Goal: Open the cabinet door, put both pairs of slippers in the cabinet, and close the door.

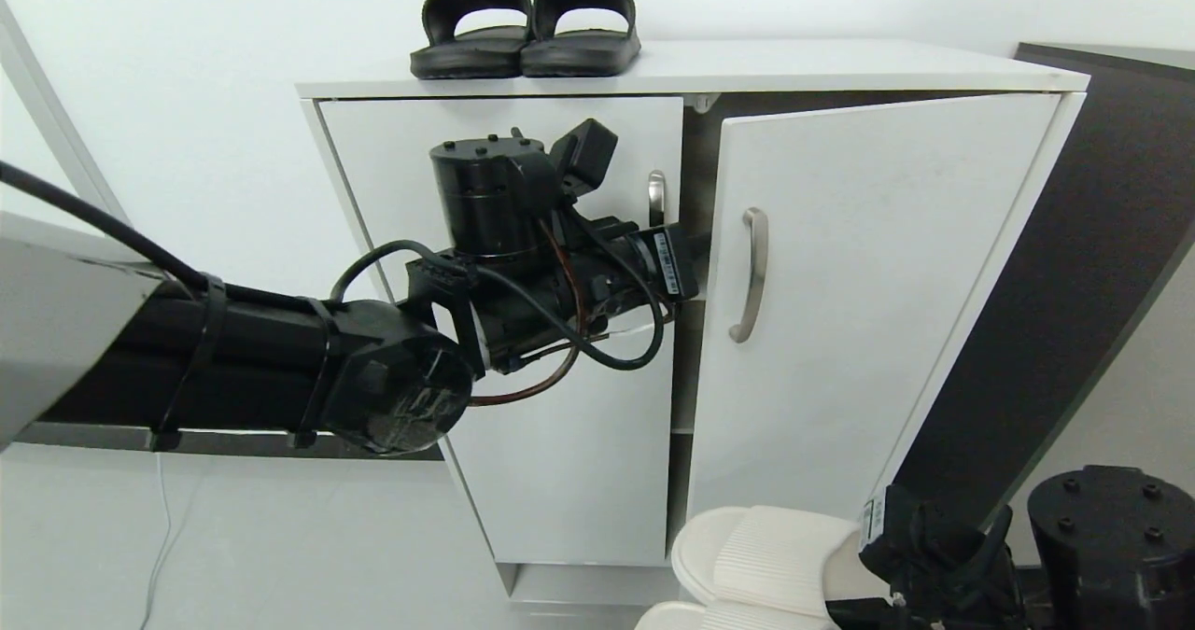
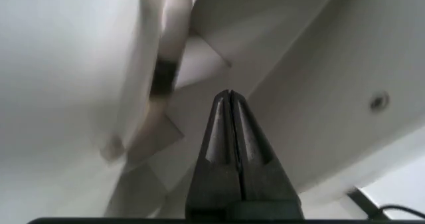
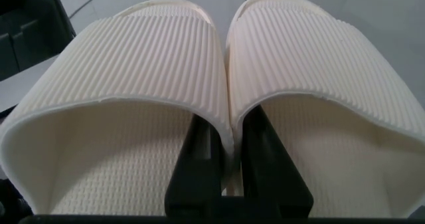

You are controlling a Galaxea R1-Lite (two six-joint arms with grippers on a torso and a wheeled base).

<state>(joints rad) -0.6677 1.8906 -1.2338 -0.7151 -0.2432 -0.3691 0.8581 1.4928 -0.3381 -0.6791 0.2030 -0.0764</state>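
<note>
On top of the cabinet (image 1: 840,68) sit the black slippers (image 1: 527,37), side by side near its left end. Below them the left door (image 1: 560,462) looks shut, while the right door (image 1: 840,331) stands ajar, leaving a dark gap between the two.

At that gap, level with the upper half of the doors, is the left claw (image 2: 230,98). Its fingers are pressed together with nothing between them, and it points into the cabinet past the right door's inner edge.

Low in front of the cabinet's foot, before the right door, the right claw (image 3: 230,151) is clamped on the white slippers (image 3: 219,64), pinching the inner edges of both straps together so the pair hangs as one.

I judge the door-opening step to be in hand and only part done: the gap seems too narrow for a pair to pass. The next move calls for the left claw to swing the right door wide. Then the white slippers can go onto a shelf. The black pair has yet to be fetched, and the door shut last.
</note>
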